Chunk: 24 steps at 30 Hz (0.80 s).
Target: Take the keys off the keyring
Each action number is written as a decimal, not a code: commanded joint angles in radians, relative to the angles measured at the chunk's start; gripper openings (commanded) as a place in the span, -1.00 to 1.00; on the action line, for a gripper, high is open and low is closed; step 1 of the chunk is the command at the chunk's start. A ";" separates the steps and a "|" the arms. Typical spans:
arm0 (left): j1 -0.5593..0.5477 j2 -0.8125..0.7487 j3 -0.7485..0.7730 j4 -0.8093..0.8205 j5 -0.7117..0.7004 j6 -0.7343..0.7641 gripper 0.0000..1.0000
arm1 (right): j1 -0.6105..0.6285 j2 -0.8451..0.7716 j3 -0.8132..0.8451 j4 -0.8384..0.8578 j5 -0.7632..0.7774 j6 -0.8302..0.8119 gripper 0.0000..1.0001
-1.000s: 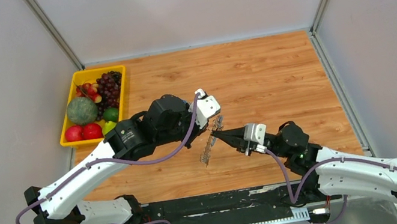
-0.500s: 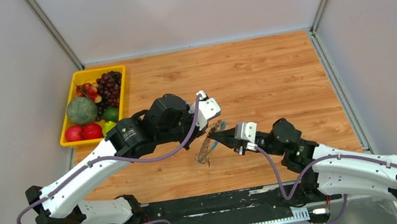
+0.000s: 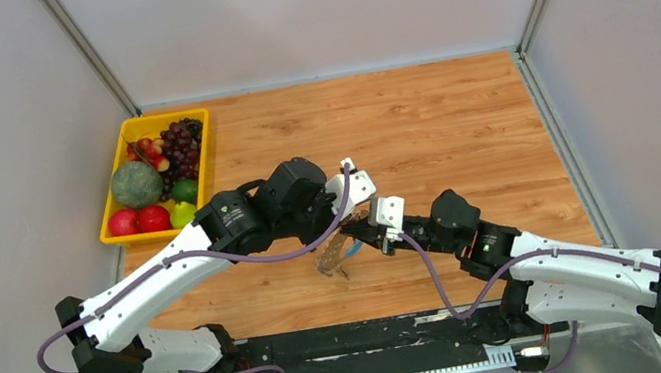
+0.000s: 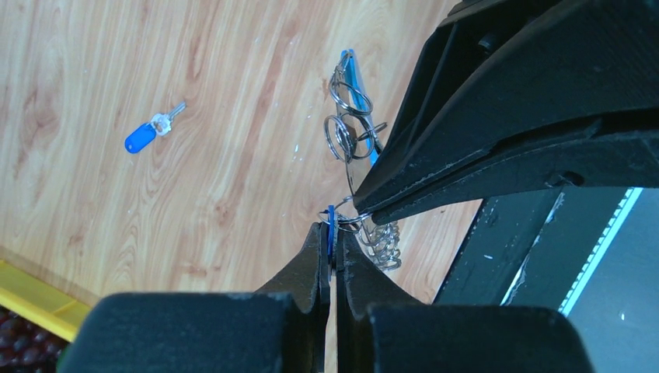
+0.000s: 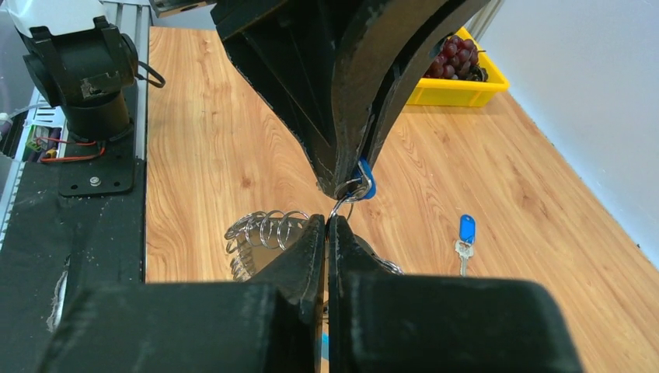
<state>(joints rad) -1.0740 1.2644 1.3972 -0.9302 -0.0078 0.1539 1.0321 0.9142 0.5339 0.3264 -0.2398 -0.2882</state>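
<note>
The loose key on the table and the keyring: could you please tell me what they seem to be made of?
Loose key: the blue head looks like smooth, glossy plastic; the blade is silvery, probably metal. Keyring: thin bright wire loops with glints, likely polished steel.

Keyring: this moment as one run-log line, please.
left end effector: shut on blue key | right end effector: shut on keyring | loose key: on table

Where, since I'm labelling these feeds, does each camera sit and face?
Top external: above and behind the bases, looking down on the table, both arms, fruit tray.
Left wrist: looks past the left hand, shut on a blue key, at the keyring.
Right wrist: looks past the right hand, shut on the keyring, toward the left hand.
Shared: both wrist views show the loose key.
</note>
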 commanded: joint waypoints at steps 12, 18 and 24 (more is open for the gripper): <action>-0.049 -0.081 -0.053 0.160 -0.099 0.008 -1.00 | 0.008 -0.118 -0.148 0.234 -0.001 -0.019 -1.00; -0.049 -0.129 -0.134 0.236 -0.140 0.021 -1.00 | 0.010 -0.163 -0.240 0.281 -0.011 -0.113 -1.00; -0.049 -0.154 -0.198 0.294 -0.143 0.034 -1.00 | 0.010 -0.179 -0.340 0.460 -0.012 -0.157 -1.00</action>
<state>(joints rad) -1.1328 1.1732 1.2194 -0.7395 -0.0795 0.1600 1.0370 0.7475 0.2447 0.6632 -0.2283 -0.3958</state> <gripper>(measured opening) 0.019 0.007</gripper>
